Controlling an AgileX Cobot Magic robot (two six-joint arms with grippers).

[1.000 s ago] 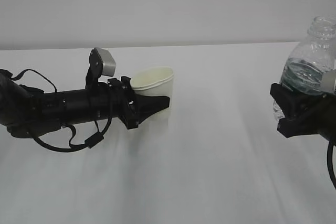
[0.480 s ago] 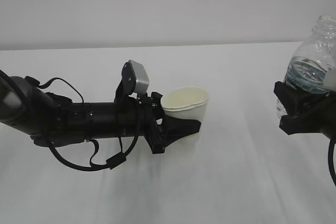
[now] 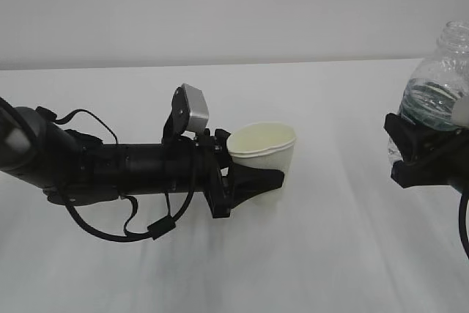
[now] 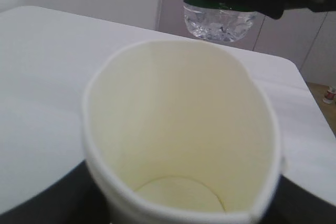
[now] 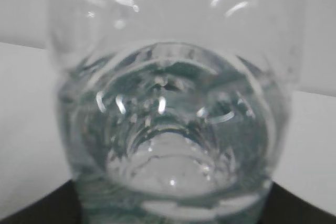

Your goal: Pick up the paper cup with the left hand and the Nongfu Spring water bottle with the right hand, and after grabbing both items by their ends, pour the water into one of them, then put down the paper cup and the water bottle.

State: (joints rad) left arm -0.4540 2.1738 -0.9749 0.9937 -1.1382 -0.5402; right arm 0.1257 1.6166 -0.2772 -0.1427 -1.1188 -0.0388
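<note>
The left hand (image 3: 253, 181) has its fingers clamped around the paper cup (image 3: 262, 150), upright above the white surface (image 3: 315, 254). Well to the cup's right, the right hand (image 3: 425, 155) grips the Nongfu Spring water bottle (image 3: 440, 86), which holds water (image 5: 168, 145).

Your right wrist view filled by the clear ribbed water bottle (image 5: 170, 124) seen close up, water (image 5: 173, 145) glinting inside with bright highlights, dark edges of your right hand at both bottom corners, pale counter (image 5: 26, 129) on either side, blurred grey wall above.
</note>
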